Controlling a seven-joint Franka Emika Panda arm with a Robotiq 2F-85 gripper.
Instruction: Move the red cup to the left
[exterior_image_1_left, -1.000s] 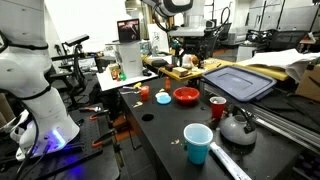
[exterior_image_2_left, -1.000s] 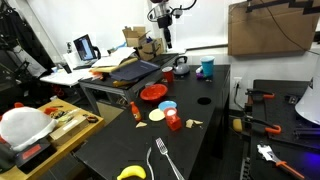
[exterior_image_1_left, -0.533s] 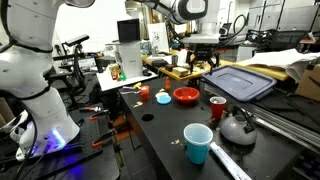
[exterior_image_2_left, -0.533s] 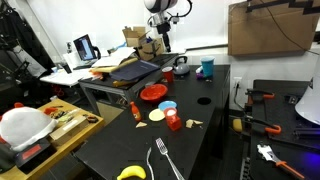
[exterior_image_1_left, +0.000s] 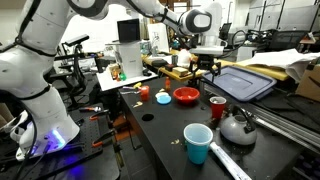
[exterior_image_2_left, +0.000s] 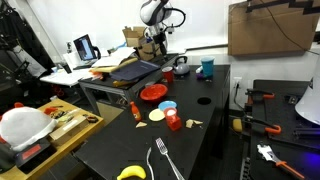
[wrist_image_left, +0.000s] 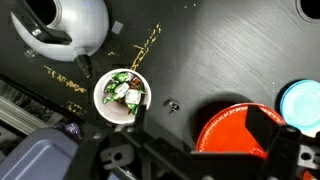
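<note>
The red cup (exterior_image_1_left: 217, 106) is small and dark red. It stands on the black table between the red bowl (exterior_image_1_left: 186, 96) and the steel kettle (exterior_image_1_left: 237, 127). It also shows in an exterior view (exterior_image_2_left: 168, 74). In the wrist view the cup (wrist_image_left: 124, 95) is seen from above, with wrapped sweets inside. My gripper (exterior_image_1_left: 207, 68) hangs above and behind the cup and bowl, and shows in an exterior view (exterior_image_2_left: 155, 40). In the wrist view the gripper (wrist_image_left: 200, 128) is open and empty. One finger is beside the cup, the other over the red bowl (wrist_image_left: 235, 135).
A taller light-blue cup (exterior_image_1_left: 198, 143) stands near the table's front. The kettle (wrist_image_left: 65, 25) is close to the cup. A grey bin lid (exterior_image_1_left: 240, 80) lies behind. A light-blue disc (exterior_image_2_left: 168, 105), small red items (exterior_image_2_left: 174, 121), a fork (exterior_image_2_left: 165, 160) and a banana (exterior_image_2_left: 130, 173) lie on the table.
The arm has swung over and come down toward the red cup and bowl. The gripper stays open. The objects on the table have not moved.
</note>
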